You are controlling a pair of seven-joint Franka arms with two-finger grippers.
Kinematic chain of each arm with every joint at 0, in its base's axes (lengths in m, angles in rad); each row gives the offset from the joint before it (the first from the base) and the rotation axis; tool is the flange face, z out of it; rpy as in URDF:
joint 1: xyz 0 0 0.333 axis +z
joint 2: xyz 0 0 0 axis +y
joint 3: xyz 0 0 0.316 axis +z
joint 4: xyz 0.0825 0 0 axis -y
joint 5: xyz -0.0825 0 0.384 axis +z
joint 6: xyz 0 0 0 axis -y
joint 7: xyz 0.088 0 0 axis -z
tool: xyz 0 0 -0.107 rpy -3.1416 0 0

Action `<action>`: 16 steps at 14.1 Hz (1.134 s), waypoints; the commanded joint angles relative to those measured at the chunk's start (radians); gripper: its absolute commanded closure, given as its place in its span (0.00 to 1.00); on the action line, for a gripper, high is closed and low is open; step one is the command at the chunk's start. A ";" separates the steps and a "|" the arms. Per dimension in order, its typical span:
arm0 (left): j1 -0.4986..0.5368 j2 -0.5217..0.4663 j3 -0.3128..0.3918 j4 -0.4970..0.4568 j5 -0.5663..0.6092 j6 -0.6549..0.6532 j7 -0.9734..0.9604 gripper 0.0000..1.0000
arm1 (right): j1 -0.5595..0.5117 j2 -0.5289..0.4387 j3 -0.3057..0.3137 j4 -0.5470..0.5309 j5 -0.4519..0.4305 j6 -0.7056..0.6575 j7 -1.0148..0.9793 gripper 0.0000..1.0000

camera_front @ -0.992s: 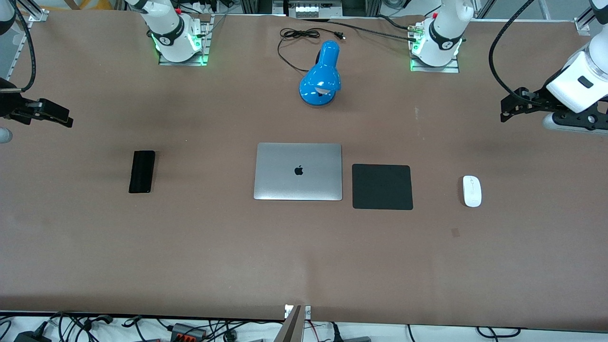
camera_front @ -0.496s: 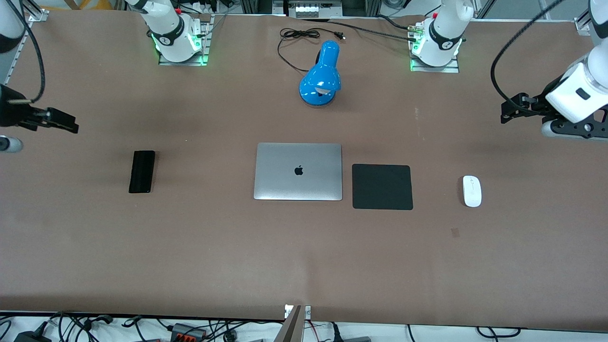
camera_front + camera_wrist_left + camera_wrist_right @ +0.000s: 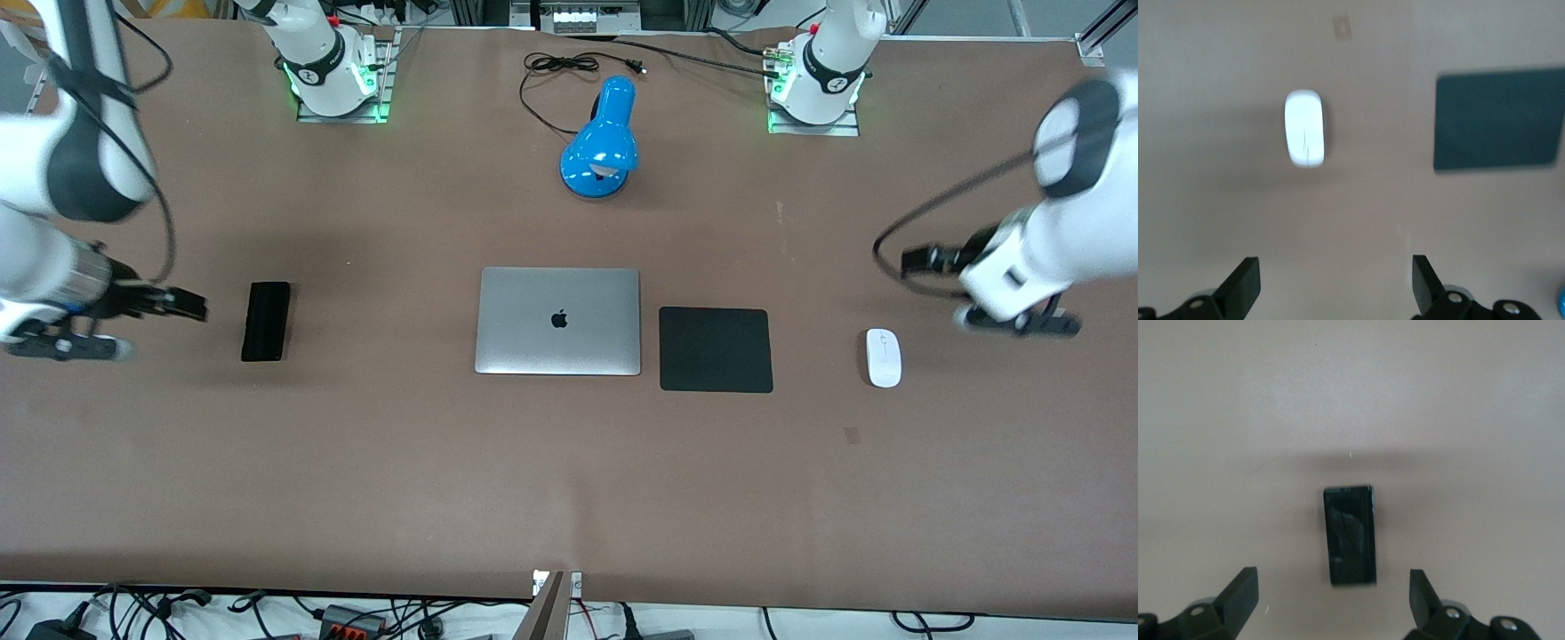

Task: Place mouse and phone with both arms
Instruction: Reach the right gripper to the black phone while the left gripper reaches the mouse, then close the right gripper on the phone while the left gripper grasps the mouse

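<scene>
Both arms have swung in over the table since a second ago. Your left tool (image 3: 1331, 290), wide open and empty, hangs by the small white oval mouse (image 3: 884, 357); your right tool (image 3: 1331, 607), equally spread, by the slim black phone (image 3: 266, 321). Approach only, nothing gripped. Both arms blur; fingertips are in view.

— From my station I see a closed silver laptop (image 3: 558, 321) with a dark logo lying flat at the middle of the brown table (image 3: 444, 462).

— Agreed. Just beside it, toward the left arm's end, I have a black square mouse pad (image 3: 716, 349), apart from the laptop.

— Farther from the front camera stands a glossy blue desk lamp (image 3: 603, 142).

— Its thin black cord (image 3: 560, 67) lies looped on the table, farther still.
</scene>
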 commanded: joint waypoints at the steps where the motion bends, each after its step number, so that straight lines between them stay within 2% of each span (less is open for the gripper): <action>1: 0.047 0.122 0.001 -0.010 -0.004 0.173 0.011 0.00 | -0.007 -0.024 0.001 -0.199 -0.009 0.227 0.004 0.00; 2: 0.051 0.150 0.001 -0.021 -0.003 0.230 0.013 0.00 | -0.012 -0.007 0.001 -0.262 -0.011 0.336 -0.001 0.00; 4: 0.058 0.165 0.002 -0.102 0.000 0.366 0.019 0.00 | -0.032 0.045 -0.002 -0.335 -0.012 0.482 -0.004 0.00; 7: 0.098 0.168 0.002 -0.289 0.035 0.711 0.124 0.00 | -0.049 0.122 -0.001 -0.400 -0.012 0.644 -0.005 0.00; 10: 0.110 0.202 0.002 -0.419 0.035 0.974 0.160 0.00 | -0.047 0.133 -0.001 -0.409 -0.012 0.652 -0.002 0.00; 12: 0.115 0.219 0.001 -0.459 0.035 1.065 0.166 0.00 | -0.046 0.133 -0.001 -0.408 -0.012 0.652 -0.002 0.00; 16: 0.120 0.231 0.001 -0.473 0.035 1.071 0.165 0.00 | -0.038 0.162 -0.001 -0.409 -0.014 0.649 -0.025 0.00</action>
